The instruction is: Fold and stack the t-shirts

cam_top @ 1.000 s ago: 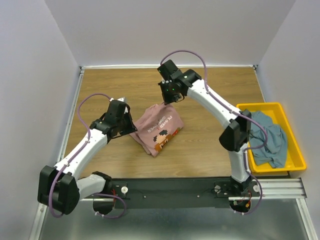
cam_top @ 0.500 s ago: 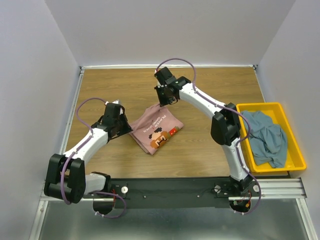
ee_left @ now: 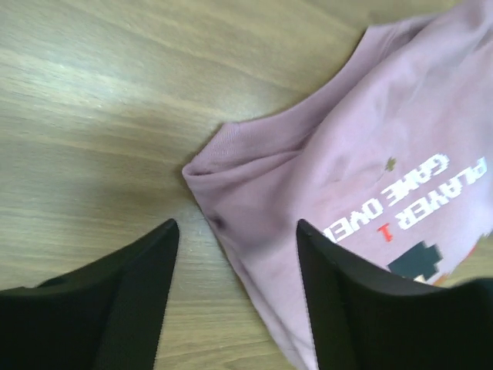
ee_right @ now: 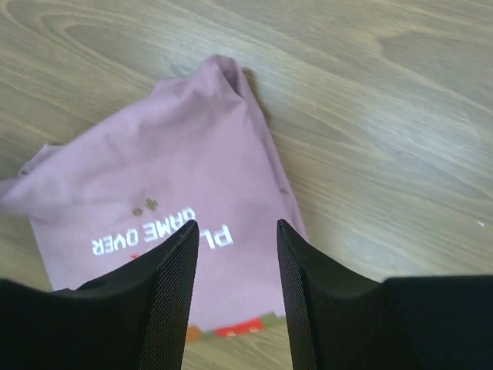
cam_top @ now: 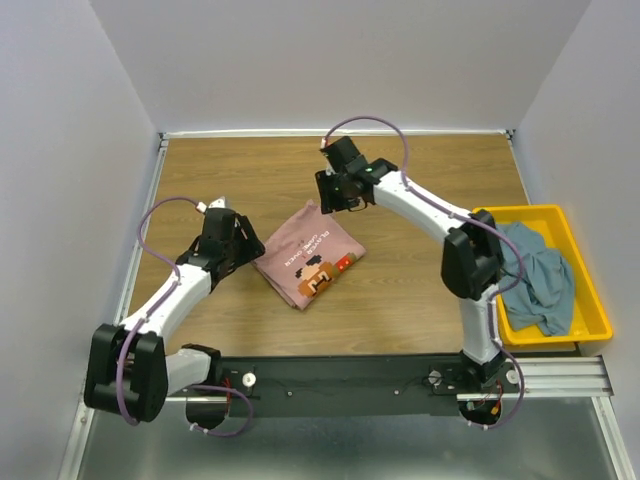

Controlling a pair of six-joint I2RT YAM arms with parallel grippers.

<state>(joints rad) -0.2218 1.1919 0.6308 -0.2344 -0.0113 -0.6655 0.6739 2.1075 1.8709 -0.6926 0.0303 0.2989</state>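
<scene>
fingers first: the left fingers (ee_left: pixel 131 301) stand apart over the left corner of the pink t-shirt (cam_top: pixel 310 255), gripping nothing. the right fingers (ee_right: pixel 166 293) stand apart above its far edge, also empty. the tabletop (cam_top: pixel 420 300) carries that pink shirt between the two arms, folded into a rough rectangle with the print up. well to the right of it, the yellow bin (cam_top: pixel 590 320) holds the blue-grey t-shirt (cam_top: pixel 535 275), crumpled and unfolded. by my reading the pink fold is about done. the next move calls for both arms to take hold of the pink shirt's edge again and straighten it, leaving the blue-grey shirt in the bin. how that one lies in the bin is hard to read. the pink shirt's under-layers are hidden, and each wrist view cuts part of it off.
</scene>
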